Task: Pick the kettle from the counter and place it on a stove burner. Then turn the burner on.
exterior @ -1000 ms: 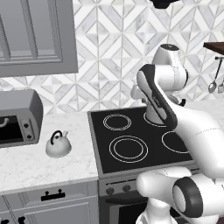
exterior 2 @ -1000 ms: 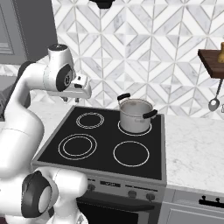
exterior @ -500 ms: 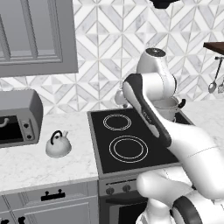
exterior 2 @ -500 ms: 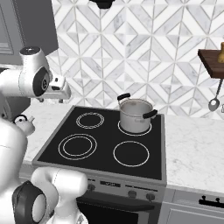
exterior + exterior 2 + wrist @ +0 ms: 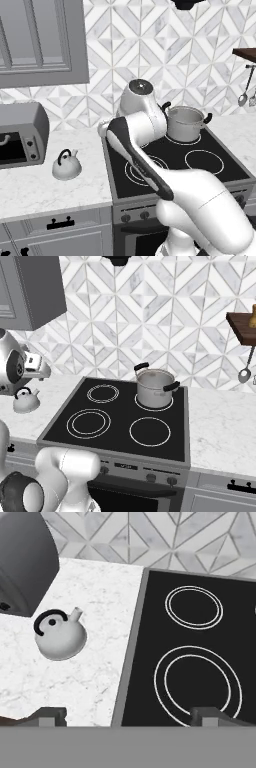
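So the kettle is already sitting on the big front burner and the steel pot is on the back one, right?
Not quite. The kettle sits on the white counter left of the cooktop, as the hand view shows; the big burner is bare. The steel pot is on a back burner.

Silvery metal kettle [image 5: 60, 637], veined marble counter [image 5: 95, 597], black glass cooktop [image 5: 150, 637]

Rendered home kitchen: black glass cooktop [image 5: 120, 418] set in a white marble counter [image 5: 45, 182], steel pot [image 5: 155, 387] on the cooktop's back burner, patterned tile backsplash [image 5: 165, 316] behind, toaster oven [image 5: 20, 132] left.
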